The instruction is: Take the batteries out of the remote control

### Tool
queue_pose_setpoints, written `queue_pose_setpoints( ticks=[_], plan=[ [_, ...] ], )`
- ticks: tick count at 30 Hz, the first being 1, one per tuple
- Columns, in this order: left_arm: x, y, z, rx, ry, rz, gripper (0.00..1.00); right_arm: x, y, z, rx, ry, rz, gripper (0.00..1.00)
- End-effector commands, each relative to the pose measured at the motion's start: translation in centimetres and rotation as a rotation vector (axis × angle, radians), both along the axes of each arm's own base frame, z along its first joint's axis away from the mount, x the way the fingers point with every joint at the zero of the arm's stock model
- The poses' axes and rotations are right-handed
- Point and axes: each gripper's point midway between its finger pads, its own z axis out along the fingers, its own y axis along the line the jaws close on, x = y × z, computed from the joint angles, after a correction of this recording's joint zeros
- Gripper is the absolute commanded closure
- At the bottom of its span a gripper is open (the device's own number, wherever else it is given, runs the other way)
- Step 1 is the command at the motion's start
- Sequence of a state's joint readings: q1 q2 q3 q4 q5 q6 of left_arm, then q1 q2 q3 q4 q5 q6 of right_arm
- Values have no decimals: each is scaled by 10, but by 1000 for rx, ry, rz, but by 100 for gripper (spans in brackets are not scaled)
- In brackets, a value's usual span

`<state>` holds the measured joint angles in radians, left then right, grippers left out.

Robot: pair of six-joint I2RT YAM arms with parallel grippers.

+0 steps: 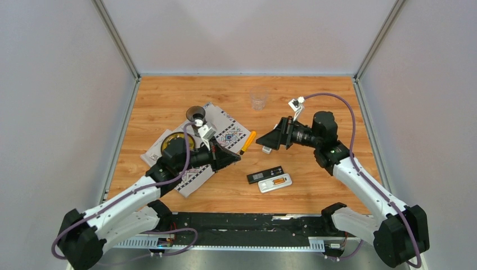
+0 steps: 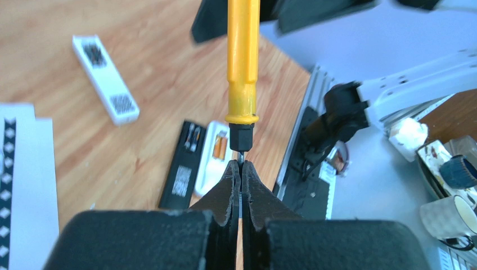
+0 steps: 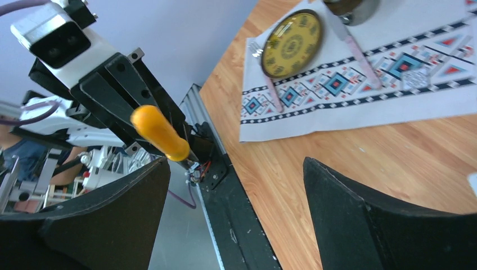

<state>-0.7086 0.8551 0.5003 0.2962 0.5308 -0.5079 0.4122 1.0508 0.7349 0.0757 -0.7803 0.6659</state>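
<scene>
Orange plastic fills the middle of the left wrist view. It is the handle of a screwdriver [image 2: 243,56], and the left end effector [image 2: 240,169] is closed tightly on its thin metal tip, so the tool points away from it toward the other arm. The right end effector [image 3: 235,163] faces this handle with its jaws wide apart and holds nothing. In its own view the handle end sits close to one finger and not centred between the two. I judge the step in hand to be a pass of the screwdriver from one arm to the other. To do it well, the right arm should first bring the thick part of the handle to the middle of its jaws and close squarely on it. The left one should let go only when that hold is firm, because a grip on a slim tip can let the tool swing. Further out, below and between the arms, the white remote control [image 1: 286,180] lies on the wooden table [image 1: 169,95] with its compartment open. The batteries [image 2: 220,147] are inside it, orange and side by side, not yet taken out. A black remote [image 1: 264,174] lies just beside it, and another white remote [image 2: 106,79] lies farther away.
</scene>
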Motion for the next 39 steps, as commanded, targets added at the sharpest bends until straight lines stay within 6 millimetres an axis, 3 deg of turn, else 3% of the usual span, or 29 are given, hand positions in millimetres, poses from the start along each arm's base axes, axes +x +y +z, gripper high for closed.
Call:
queue_pose_setpoints(
  ticks=[1,8,12,15,18,21,22,23,25,27,28,29,31,32,34,38,39],
  plan=[
    [-17,13,39,-67,-93,-17,100,-16,23,66,140,-198,92,11],
    [-29,20,59,-114,-131,-31,100,-46,39,109,281,-323,158,16],
    [-33,18,65,-143,-139,-58,100,-56,46,117,301,-347,192,16],
    [-33,15,67,-150,-137,-75,100,-59,50,121,326,-338,208,21],
    [-36,12,70,-160,-141,-97,100,-57,54,122,333,-319,213,38],
    [-36,12,68,-153,-144,-106,100,-56,57,121,327,-313,220,68],
    [-35,12,68,-151,-147,-98,100,-55,57,120,321,-310,217,90],
    [-34,12,65,-143,-139,-93,100,-55,58,120,315,-307,214,98],
    [-33,14,63,-136,-137,-84,98,-48,57,116,279,-289,179,100],
    [-34,15,62,-119,-149,-83,55,-37,56,100,207,-230,115,100],
    [-32,17,61,-110,-150,-69,22,-33,54,103,182,-255,87,100],
    [-31,18,58,-86,-151,-56,15,-27,52,99,150,-236,52,100],
    [-24,23,59,-63,-164,-5,7,-10,45,77,47,-147,-54,100],
    [-22,26,62,-43,-179,7,6,-5,43,79,23,-130,-86,100],
    [-16,26,62,-12,-182,30,4,4,37,55,-74,-42,-149,100],
    [-4,18,70,30,-192,24,4,11,32,40,-139,23,-197,100],
    [2,11,63,51,-167,17,4,12,31,38,-144,40,-209,100]
  ],
)
